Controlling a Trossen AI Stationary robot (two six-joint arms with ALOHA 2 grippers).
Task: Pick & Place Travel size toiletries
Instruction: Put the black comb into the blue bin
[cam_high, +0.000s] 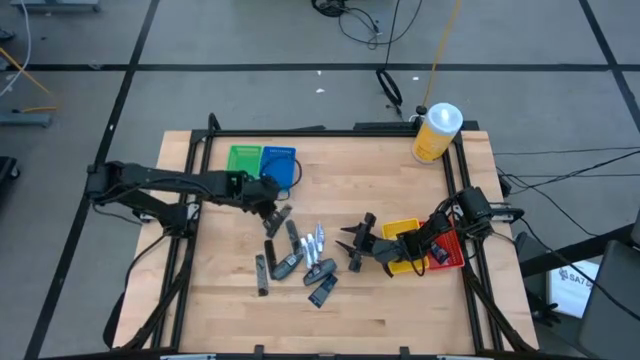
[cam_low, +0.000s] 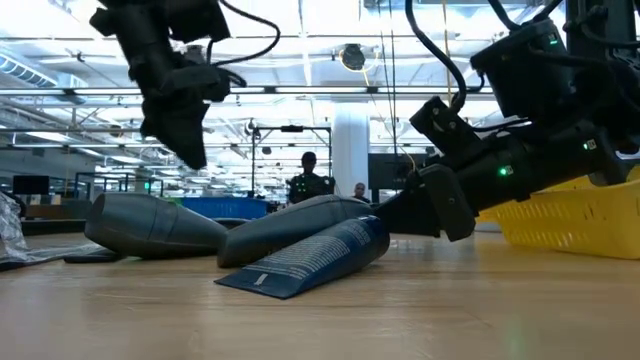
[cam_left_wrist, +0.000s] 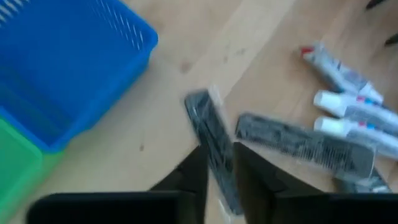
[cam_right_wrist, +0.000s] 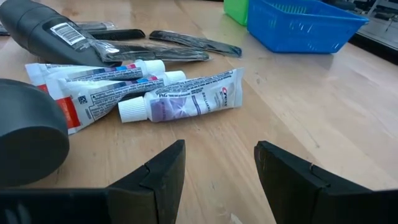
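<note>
The toiletries lie in a loose pile on the wooden table: dark tubes and flat packets, with white tubes among them. My left gripper hangs above the table between the blue tray and the pile, slightly open and empty. My right gripper is open and low over the table, just right of the pile. In the right wrist view its fingers point at the white tubes, touching nothing. Dark tubes lie flat in front of it. My left gripper holds nothing between its two fingers; a dark flat packet lies on the table below. In the low view the gripper hangs well above the table top.
A green tray stands beside the blue one at the far left. A yellow tray and a red tray sit under the right arm. A large yellow bottle stands at the far right corner. Bare wood lies along the near edge.
</note>
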